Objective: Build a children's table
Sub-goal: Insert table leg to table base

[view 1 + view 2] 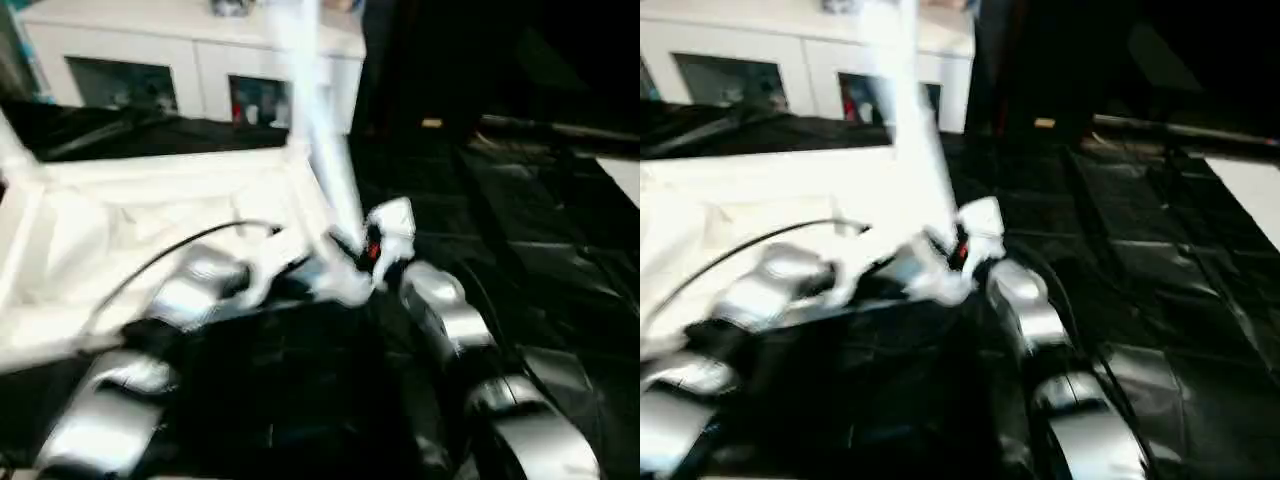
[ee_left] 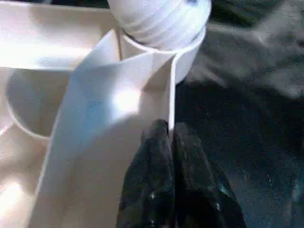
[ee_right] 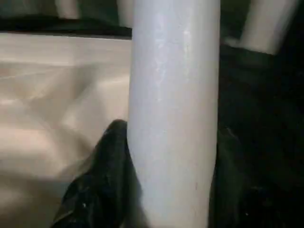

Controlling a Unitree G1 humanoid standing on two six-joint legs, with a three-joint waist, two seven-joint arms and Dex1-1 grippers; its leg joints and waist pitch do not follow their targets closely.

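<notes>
- Two grippers work one corner of the top [image 1: 120, 230], which lies ribbed side up on the black bench [image 1: 560, 240], toward its left.
- Your left gripper [image 2: 172, 137] is clenched on the thin rim wall beside the corner socket [image 2: 185, 57], likely to steady the top.
- Your right gripper [image 3: 166, 142] grasps the leg [image 3: 173, 109], which stands nearly upright in that socket, probably for seating it.
- Right of the corner, you have open bench to move in.
</notes>
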